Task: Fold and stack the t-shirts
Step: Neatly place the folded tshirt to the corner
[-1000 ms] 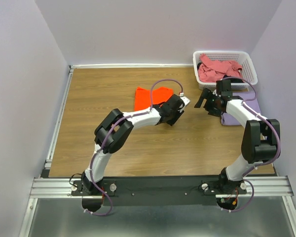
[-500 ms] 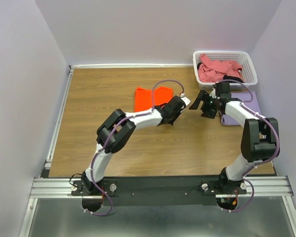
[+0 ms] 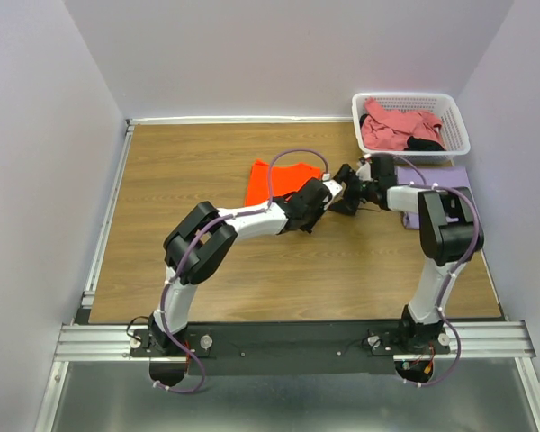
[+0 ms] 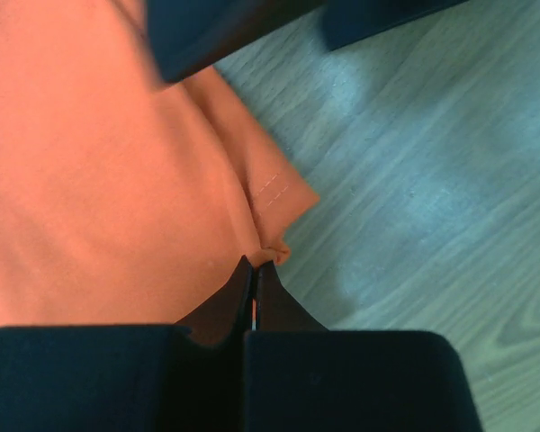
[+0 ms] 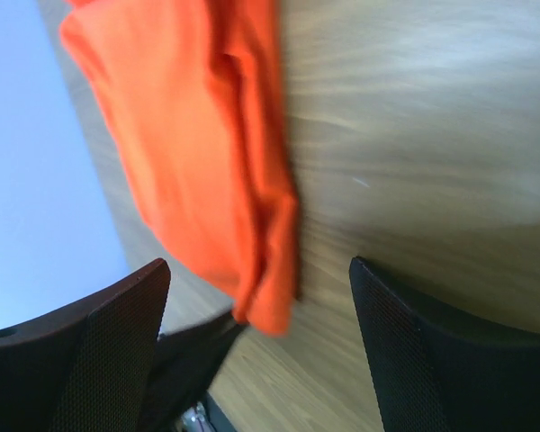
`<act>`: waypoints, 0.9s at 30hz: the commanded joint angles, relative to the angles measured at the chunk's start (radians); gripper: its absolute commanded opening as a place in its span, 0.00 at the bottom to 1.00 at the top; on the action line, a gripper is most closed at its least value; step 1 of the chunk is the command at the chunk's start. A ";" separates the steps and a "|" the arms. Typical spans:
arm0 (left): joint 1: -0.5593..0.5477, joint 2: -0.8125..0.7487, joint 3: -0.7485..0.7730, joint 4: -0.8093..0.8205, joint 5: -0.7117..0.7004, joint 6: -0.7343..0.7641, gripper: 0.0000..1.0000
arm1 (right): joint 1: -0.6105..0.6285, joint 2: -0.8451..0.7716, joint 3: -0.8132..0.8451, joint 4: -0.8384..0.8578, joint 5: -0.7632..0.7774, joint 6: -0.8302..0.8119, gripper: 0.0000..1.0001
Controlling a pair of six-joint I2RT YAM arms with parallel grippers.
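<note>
Although partly hidden overhead, orange shirt (image 4: 99, 162) is pinched by left tool (image 4: 255, 275).

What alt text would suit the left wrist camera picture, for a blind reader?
The left gripper, shut, pinches the corner of an orange shirt lying on a wooden table. Blurred dark shapes cross the top edge.

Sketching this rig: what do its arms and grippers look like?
The left arm and right arm have white links, bulky black joints and looping purple cables. Black fingers: the left gripper's taper slim, the right gripper's carry mesh-textured pads.
</note>
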State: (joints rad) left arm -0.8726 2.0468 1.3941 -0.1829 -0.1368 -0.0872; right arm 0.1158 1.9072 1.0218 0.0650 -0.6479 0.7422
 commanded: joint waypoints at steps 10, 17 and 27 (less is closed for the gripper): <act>-0.008 -0.109 -0.030 0.019 0.085 -0.052 0.00 | 0.217 0.222 0.115 0.085 -0.029 0.075 0.80; -0.008 -0.119 -0.010 0.025 0.129 -0.057 0.02 | 0.246 0.228 0.138 0.084 -0.033 0.054 0.42; 0.010 -0.238 -0.009 -0.023 0.115 -0.091 0.38 | 0.232 0.132 0.173 -0.157 0.105 -0.200 0.00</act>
State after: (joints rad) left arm -0.8722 1.9152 1.3697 -0.2031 -0.0441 -0.1524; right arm 0.3500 2.0827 1.1679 0.0902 -0.6579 0.6926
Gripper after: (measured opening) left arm 0.361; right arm 0.111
